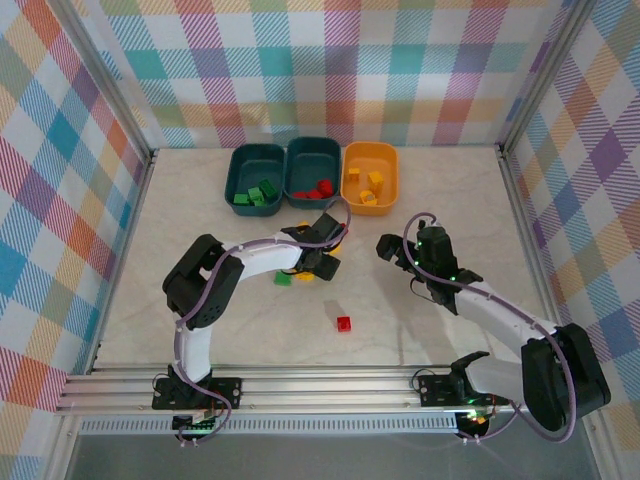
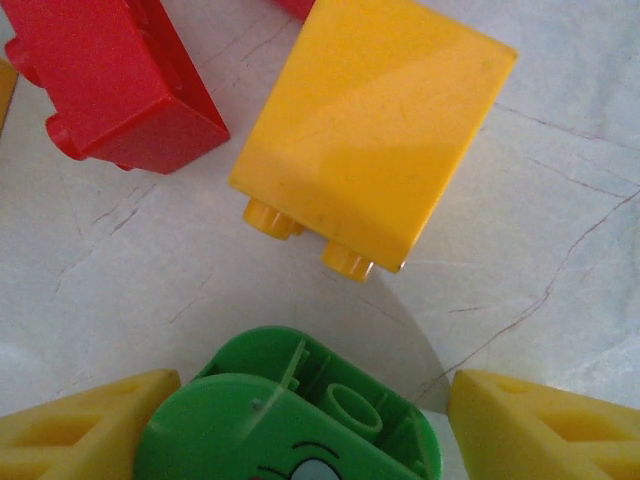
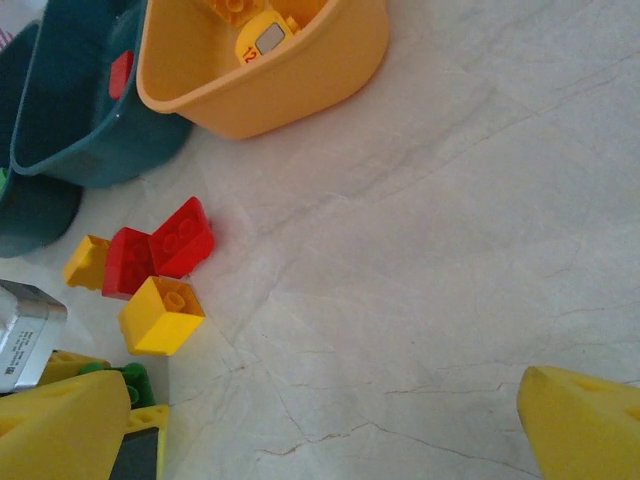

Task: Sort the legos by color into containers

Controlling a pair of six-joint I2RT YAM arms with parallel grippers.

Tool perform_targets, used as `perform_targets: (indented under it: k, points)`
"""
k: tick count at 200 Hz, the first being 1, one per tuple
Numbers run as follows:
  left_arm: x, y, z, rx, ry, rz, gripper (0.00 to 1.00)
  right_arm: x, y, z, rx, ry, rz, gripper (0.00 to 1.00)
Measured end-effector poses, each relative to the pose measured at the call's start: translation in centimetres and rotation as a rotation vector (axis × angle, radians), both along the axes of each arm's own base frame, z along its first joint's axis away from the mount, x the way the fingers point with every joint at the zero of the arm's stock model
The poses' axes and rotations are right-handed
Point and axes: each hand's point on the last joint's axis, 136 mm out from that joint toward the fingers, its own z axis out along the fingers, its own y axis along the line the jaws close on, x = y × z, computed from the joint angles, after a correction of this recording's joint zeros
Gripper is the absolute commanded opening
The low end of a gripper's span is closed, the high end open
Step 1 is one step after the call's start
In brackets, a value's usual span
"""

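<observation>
The left tool (image 2: 310,400) is spread around a green lego (image 2: 290,430), in front of the middle tub (image 3: 320,70); a yellow lego (image 2: 370,130) and a red lego (image 2: 120,80) lie just beyond it. The right tool (image 3: 320,400) is spread above the tabletop (image 3: 450,250).

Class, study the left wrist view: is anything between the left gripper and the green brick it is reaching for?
Nothing visible. The green brick already sits inside the open left gripper, with a finger on each side. The yellow brick and red brick lie beyond it, not in between.
</observation>
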Motion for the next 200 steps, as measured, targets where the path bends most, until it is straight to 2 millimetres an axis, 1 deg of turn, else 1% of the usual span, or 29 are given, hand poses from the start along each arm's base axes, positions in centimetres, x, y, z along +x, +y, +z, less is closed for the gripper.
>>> perform_targets:
  k: [65,100,137,173,200]
  points:
    - [-0.1,-0.1,0.0,-0.007,0.008,-0.001,0.65,0.0,0.0,0.1,0.001,-0.003,0.000,0.99]
    - [-0.1,-0.3,0.0,-0.018,0.014,-0.001,0.54,0.0,0.0,0.1,0.001,-0.003,0.000,0.99]
    - [-0.1,-0.3,0.1,-0.020,0.012,0.002,0.51,0.0,0.0,0.1,0.001,-0.003,0.000,0.99]
    - [0.5,0.4,0.3,0.000,-0.007,0.025,0.47,0.0,0.0,0.1,0.002,-0.003,0.000,0.99]
    - [1.2,0.9,0.9,0.003,-0.031,0.049,0.44,0.0,0.0,0.1,0.001,-0.003,0.000,0.99]
